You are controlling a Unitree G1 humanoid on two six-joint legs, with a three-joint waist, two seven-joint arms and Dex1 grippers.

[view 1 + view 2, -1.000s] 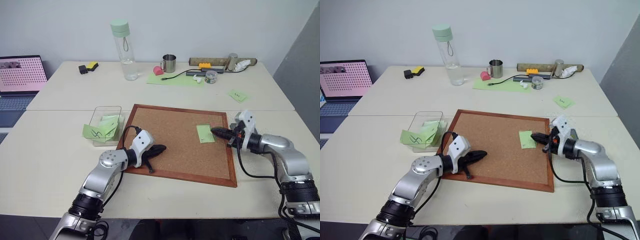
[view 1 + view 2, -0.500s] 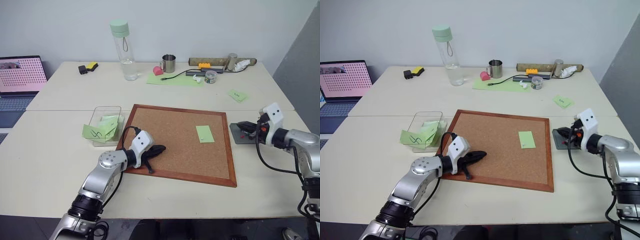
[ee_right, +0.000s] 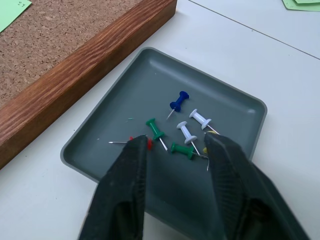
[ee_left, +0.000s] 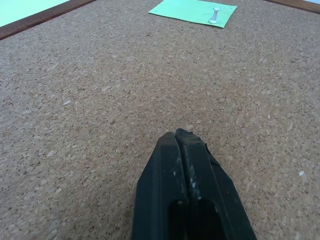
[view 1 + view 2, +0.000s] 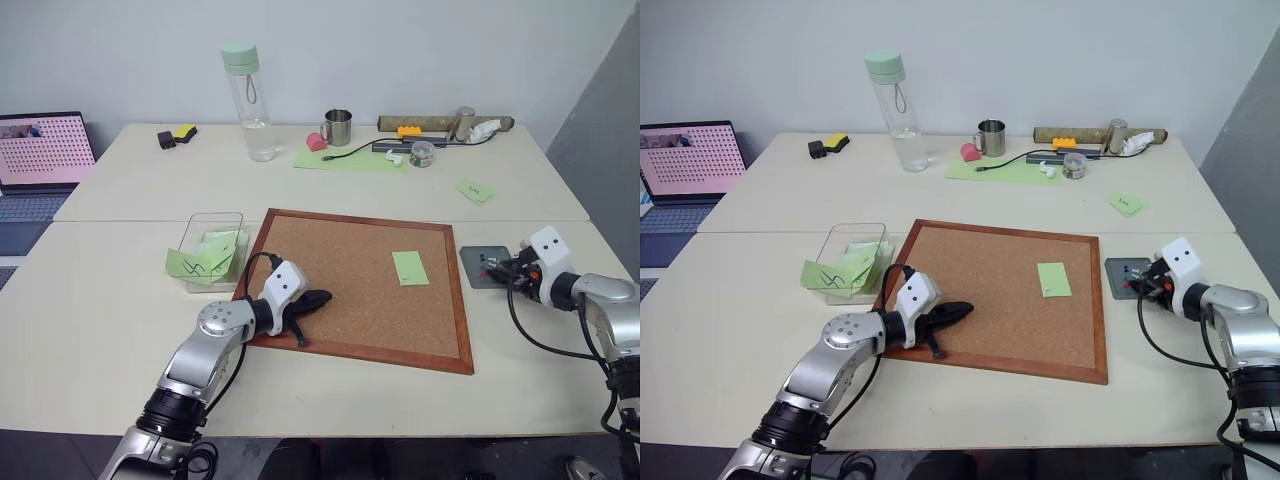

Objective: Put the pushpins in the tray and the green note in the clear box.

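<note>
One white pushpin (image 4: pixel 215 14) pins green note (image 5: pixel 410 267); right gripper (image 3: pixel 175 150) parted over tray (image 3: pixel 235 102), red pin (image 3: pixel 142 143) may bounce; left gripper (image 4: pixel 180 145) closed.

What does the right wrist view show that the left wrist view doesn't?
Right wrist view: the dark grey tray on the table, holding loose pushpins in blue, green, white and red, with the right gripper open above them.

Left wrist view: the left gripper shut over bare cork, and a white pushpin standing in the green note.

Both: the corkboard and a bit of the green note.
</note>
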